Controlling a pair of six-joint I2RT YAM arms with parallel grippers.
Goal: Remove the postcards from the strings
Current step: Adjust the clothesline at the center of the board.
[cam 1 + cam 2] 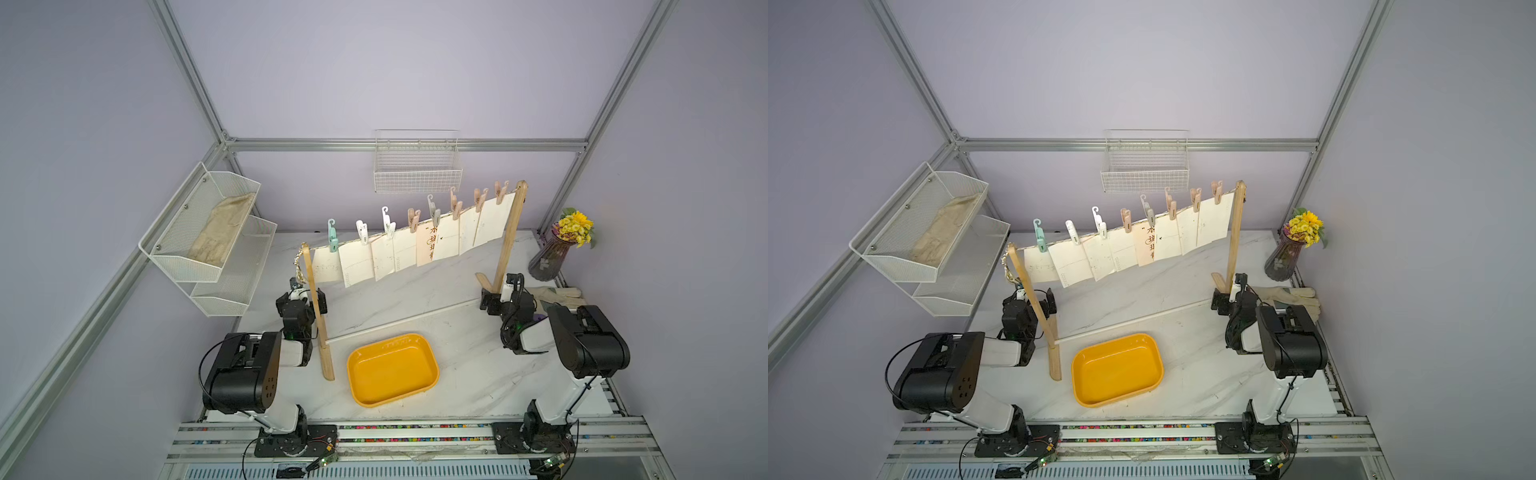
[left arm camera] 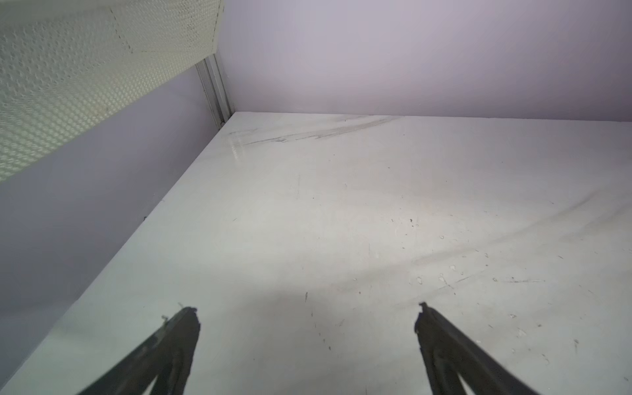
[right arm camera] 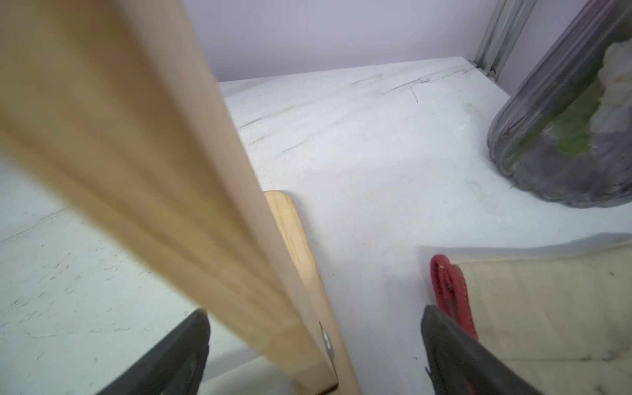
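While both arms sit low by the stand's feet, the postcards are seen hung in an overlapping row from the string, pinned by clothespins between two wooden posts above the marble table. The left gripper is held spread wide over bare tabletop, nothing between its jaws. The right gripper is likewise spread apart, the base of one post seen between its jaws, unclamped. A yellow tray is set in front of the stand
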